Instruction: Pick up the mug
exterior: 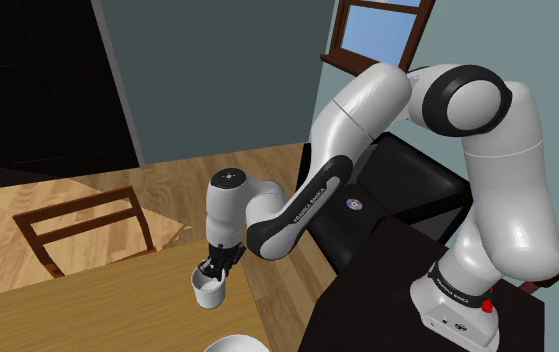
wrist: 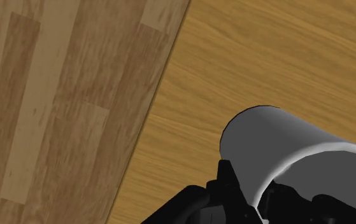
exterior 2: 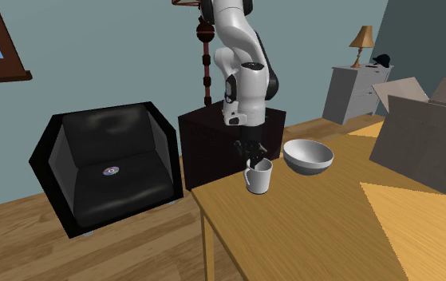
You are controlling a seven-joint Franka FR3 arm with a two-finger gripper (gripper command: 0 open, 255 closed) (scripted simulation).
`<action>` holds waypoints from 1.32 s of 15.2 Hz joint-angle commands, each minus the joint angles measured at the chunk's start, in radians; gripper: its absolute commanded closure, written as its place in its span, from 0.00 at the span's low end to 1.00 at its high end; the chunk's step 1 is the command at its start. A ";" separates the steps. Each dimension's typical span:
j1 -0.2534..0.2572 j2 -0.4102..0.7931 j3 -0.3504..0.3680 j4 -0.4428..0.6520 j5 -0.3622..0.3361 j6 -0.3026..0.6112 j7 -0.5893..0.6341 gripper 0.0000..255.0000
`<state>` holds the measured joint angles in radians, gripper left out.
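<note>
Gripper (wrist: 257, 191) pinches the mug (wrist: 278, 137) wall near the table (wrist: 284, 57) edge. Grasp looks done, lift remains.

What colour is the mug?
The mug is white, clearest in the second exterior view.

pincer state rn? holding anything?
Pincer: closed on the mug, clasping its wall with one finger inside the rim and one outside.
</note>
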<state>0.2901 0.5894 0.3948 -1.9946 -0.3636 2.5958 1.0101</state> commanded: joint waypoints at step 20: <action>-0.053 -0.133 0.070 -0.009 0.083 -0.120 -0.053 1.00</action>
<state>0.2408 0.4666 0.4598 -2.0019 -0.2873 2.4846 0.9600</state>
